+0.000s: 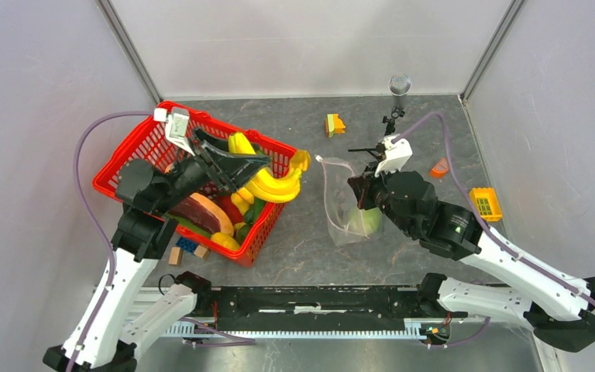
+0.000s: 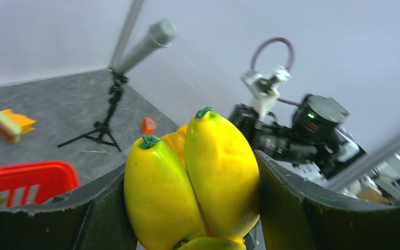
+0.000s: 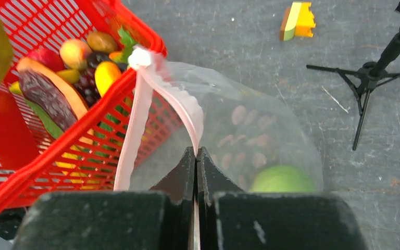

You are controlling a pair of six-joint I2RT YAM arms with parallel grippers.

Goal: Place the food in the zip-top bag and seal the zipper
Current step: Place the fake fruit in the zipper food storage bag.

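Note:
My left gripper (image 1: 254, 172) is shut on a bunch of yellow toy bananas (image 1: 277, 184) and holds it over the right rim of the red basket; in the left wrist view the bananas (image 2: 192, 182) fill the space between the fingers. The clear zip-top bag (image 1: 347, 203) lies right of the basket with a green food piece (image 1: 364, 221) inside. My right gripper (image 3: 196, 152) is shut on the bag's pale pink zipper strip (image 3: 183, 107) and holds that side of the mouth up. The green piece (image 3: 282, 179) shows through the bag (image 3: 250, 130).
The red mesh basket (image 1: 138, 151) holds more toy food. A yellow-green block piece (image 1: 334, 124), a small black tripod (image 1: 391, 116), an orange piece (image 1: 439, 167) and a yellow block (image 1: 485, 204) lie around the bag. Loose blocks (image 1: 187, 248) lie by the basket's near side.

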